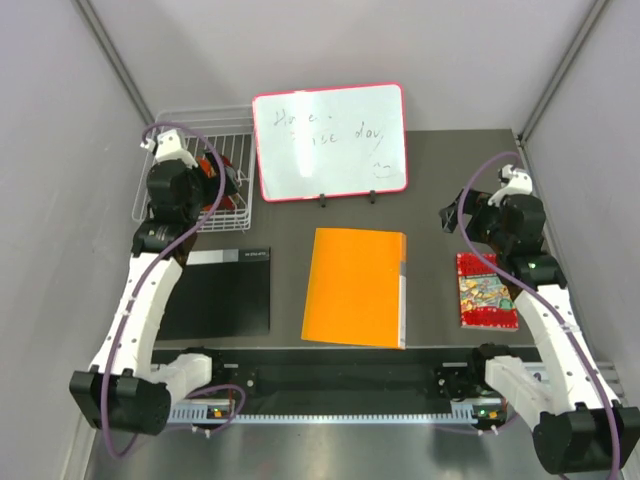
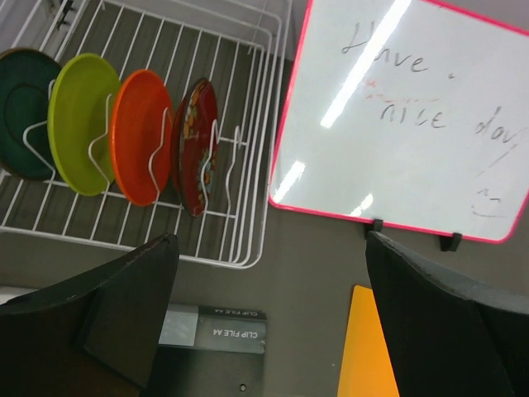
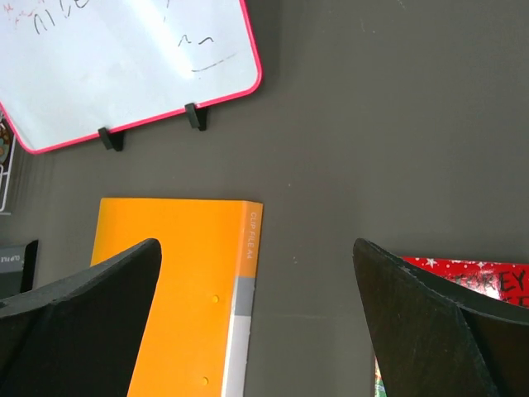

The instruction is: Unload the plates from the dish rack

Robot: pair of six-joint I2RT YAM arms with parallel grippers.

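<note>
The white wire dish rack (image 2: 240, 207) stands at the far left of the table (image 1: 235, 120). Four plates stand upright in its tines in the left wrist view: dark teal (image 2: 21, 116), lime green (image 2: 78, 116), orange (image 2: 140, 132) and patterned red (image 2: 198, 145). My left gripper (image 2: 269, 314) is open and empty, hovering high over the rack, its fingers pointing forward. My right gripper (image 3: 256, 314) is open and empty at the right, between the orange file and the red booklet.
A pink-framed whiteboard (image 1: 330, 140) stands at the back centre. A black clip file (image 1: 215, 290) lies in front of the rack, an orange clip file (image 1: 355, 288) at the middle, a red patterned booklet (image 1: 485, 290) at the right.
</note>
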